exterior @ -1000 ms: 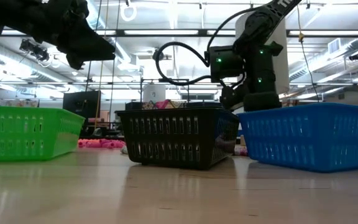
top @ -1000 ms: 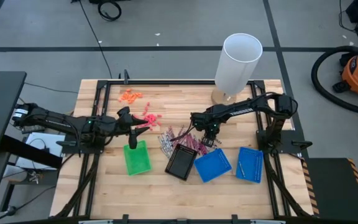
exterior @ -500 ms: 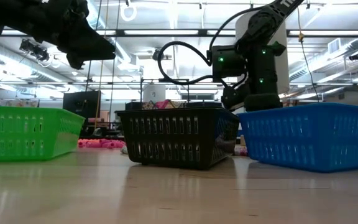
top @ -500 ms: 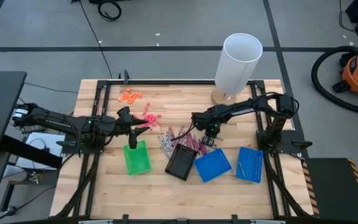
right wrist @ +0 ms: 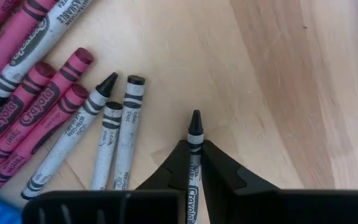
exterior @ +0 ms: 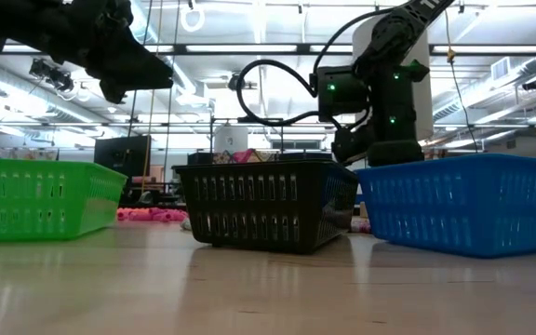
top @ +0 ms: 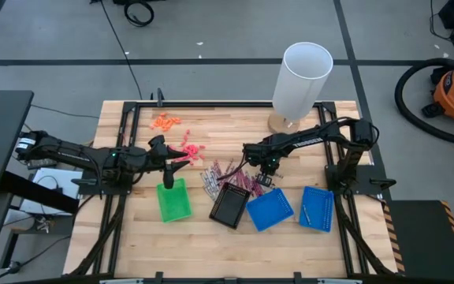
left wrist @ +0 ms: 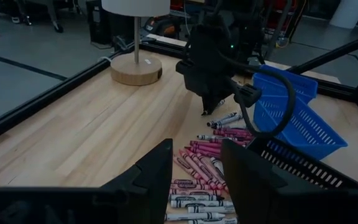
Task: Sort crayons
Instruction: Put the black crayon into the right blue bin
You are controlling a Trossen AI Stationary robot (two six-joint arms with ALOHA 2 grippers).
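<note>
Crayons [top: 231,175] lie in a loose pink and grey pile at the middle of the wooden table [top: 211,126], just beyond the black tray [top: 230,206] and the nearer blue tray [top: 269,209]. The right gripper [top: 264,170] is down at the pile's right edge, its fingers pinched on one grey crayon [right wrist: 194,163] whose black tip pokes out past them. Bare wood lies open on the pile's far side, toward the white cylinder [top: 301,81] on its round base; the trays close off the near side. A second blue tray [top: 317,208] sits further right, close to the table's right rail.

The left gripper [top: 166,164] hangs over the far end of the green tray [top: 173,199], jaws spread with nothing between them, well left of the pile.

Only the right wrist view shows the pinch itself, with three more grey crayons [right wrist: 114,134] just beside it and pink crayons [right wrist: 39,102] next to those. From the left wrist view the right gripper [left wrist: 211,107] is seen standing upright over the pile. The low view hides the pile behind the black tray [exterior: 266,203].
</note>
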